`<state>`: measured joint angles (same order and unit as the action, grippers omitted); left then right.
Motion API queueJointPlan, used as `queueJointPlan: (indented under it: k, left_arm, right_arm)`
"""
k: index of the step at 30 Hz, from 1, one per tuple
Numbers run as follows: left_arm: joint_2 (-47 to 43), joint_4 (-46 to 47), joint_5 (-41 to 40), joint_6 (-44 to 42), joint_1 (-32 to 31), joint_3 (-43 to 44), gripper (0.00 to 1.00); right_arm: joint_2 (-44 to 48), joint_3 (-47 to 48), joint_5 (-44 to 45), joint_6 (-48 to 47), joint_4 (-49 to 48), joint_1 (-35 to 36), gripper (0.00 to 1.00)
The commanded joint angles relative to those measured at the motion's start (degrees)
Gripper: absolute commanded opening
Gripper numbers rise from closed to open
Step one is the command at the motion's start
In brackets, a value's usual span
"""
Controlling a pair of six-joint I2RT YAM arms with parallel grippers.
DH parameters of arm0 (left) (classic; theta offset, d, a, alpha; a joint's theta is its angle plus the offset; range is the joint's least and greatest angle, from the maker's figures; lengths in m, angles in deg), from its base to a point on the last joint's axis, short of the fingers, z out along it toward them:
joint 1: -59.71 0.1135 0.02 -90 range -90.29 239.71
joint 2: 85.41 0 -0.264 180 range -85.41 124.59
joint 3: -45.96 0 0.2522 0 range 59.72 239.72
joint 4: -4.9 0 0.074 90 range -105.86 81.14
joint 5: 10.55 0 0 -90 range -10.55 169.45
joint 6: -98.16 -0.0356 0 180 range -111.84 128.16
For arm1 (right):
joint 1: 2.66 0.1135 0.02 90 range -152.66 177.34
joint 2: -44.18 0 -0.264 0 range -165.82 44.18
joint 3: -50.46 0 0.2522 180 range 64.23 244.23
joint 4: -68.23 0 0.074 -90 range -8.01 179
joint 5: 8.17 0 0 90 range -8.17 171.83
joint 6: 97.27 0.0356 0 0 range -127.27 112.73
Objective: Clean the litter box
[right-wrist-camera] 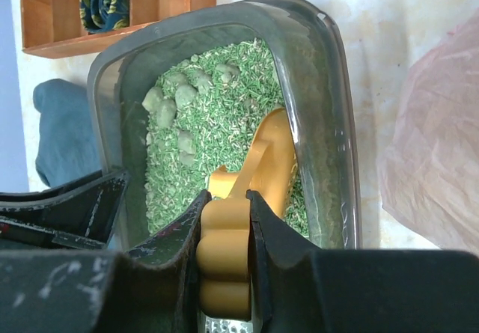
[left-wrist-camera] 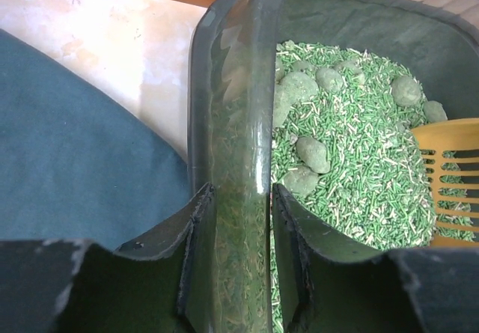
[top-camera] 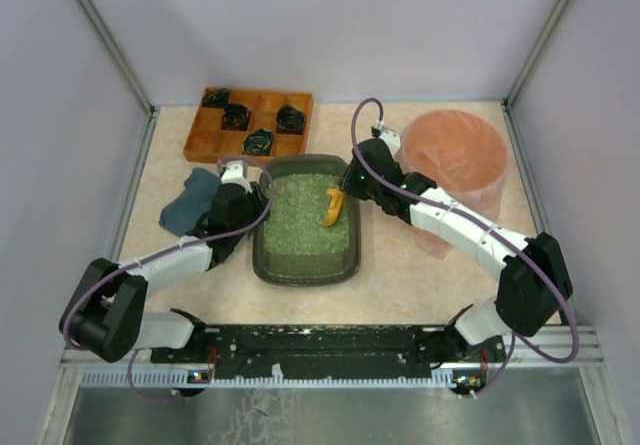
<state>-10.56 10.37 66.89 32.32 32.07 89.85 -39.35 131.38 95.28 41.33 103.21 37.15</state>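
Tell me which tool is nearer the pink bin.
Right. The right tool holds the scoop in the litter box, near the bin; the left tool is part open around the box's opposite rim.

Beige table [top-camera: 410,283], litter box [top-camera: 305,278] (centre), wooden tray [top-camera: 197,137], blue cloth [top-camera: 188,207], pink lined bin [top-camera: 470,187]

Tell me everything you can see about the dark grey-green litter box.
The dark grey-green rectangular plastic litter box lies on the beige table, with rounded corners and a raised rim. Green pellet litter lies inside, grey-green clumps gathered toward its far left corner. The left gripper is part open around its left rim; the right gripper holds a yellow plastic scoop resting in the litter.
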Motion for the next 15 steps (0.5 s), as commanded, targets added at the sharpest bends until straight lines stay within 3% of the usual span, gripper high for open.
queueJointPlan:
  k: [1,15]
  left_arm:
    - [2.3,-2.6,0.1,1.5,-0.4,2.1,0.41]
    - [6.2,-4.3,2.3,1.4,-0.3,4.7,0.37]
  right_arm:
    - [0.8,-5.7,-10.2,6.1,-6.2,0.7,0.00]
    - [0.8,-11.4,-10.9,8.5,-13.6,5.0,0.00]
